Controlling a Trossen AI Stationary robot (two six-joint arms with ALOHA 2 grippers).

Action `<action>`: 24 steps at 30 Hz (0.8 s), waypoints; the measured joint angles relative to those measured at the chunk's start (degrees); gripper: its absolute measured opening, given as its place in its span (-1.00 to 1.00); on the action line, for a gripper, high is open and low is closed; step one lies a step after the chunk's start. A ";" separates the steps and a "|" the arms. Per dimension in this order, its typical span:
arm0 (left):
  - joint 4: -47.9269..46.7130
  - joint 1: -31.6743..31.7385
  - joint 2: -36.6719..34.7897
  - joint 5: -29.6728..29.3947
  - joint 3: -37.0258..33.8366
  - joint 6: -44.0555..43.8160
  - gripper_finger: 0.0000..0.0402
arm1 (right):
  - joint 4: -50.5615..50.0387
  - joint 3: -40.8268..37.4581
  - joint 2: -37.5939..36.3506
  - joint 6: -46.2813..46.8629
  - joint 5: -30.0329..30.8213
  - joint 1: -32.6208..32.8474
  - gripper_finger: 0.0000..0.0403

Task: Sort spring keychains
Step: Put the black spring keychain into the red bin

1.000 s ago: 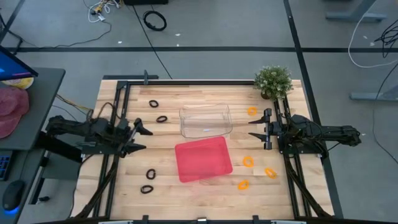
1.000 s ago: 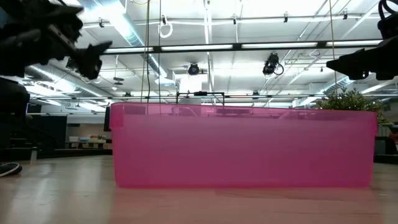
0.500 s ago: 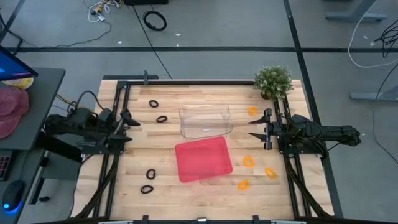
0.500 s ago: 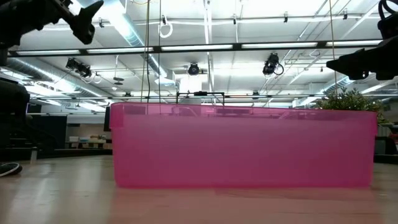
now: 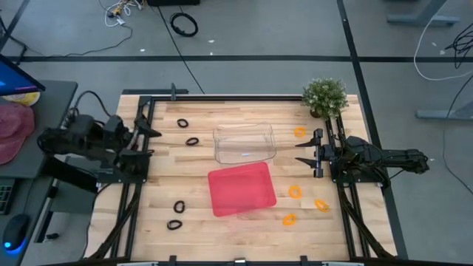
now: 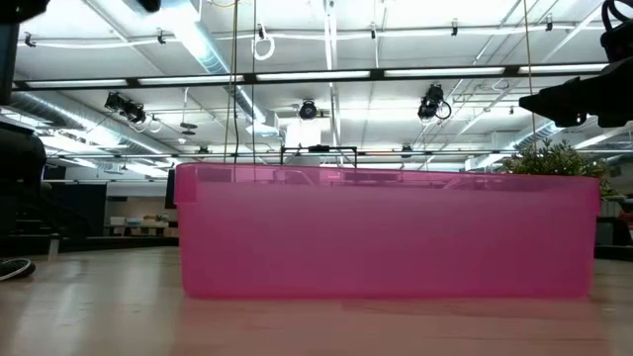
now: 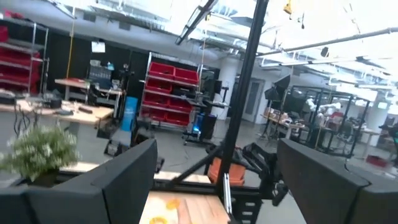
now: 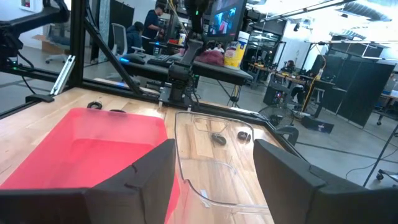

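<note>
Several black spring keychains lie flat on the table's left half point(image 5: 182, 123) point(image 5: 192, 141) point(image 5: 179, 207). Several orange spring keychains lie flat on the right half point(image 5: 298, 132) point(image 5: 295, 191) point(image 5: 289, 219). My left gripper point(image 5: 148, 142) hangs open and raised over the left rail, pointing across the table with nothing between its fingers point(image 7: 93, 186). My right gripper point(image 5: 301, 152) stands open and level at the right side, aimed at the trays, also with nothing between its fingers point(image 8: 124, 180).
A red tray point(image 5: 242, 189) stands at the table's middle, with a clear tray point(image 5: 244, 142) just behind it. A small potted plant point(image 5: 325, 96) stands at the far right corner. Black rails point(image 5: 137, 199) run along both sides. Bare wood lies around the keychains.
My left gripper has risen and drawn back toward the table's left edge, tipping its fingers upward. In the low view it has gone up out of the picture. It stays open. Nothing on the table has moved.
</note>
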 joint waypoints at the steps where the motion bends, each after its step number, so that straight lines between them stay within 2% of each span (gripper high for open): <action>1: -1.37 0.00 1.47 -0.05 2.55 0.66 0.68 | -0.02 0.00 0.00 0.01 0.00 0.02 0.10; 12: -15.67 0.00 16.05 -6.22 30.07 9.44 0.68 | 0.00 0.00 0.00 0.00 0.00 0.02 0.10; 24: -24.51 0.00 26.86 -6.33 50.68 10.13 0.68 | 0.00 0.00 0.00 0.00 0.00 0.00 0.10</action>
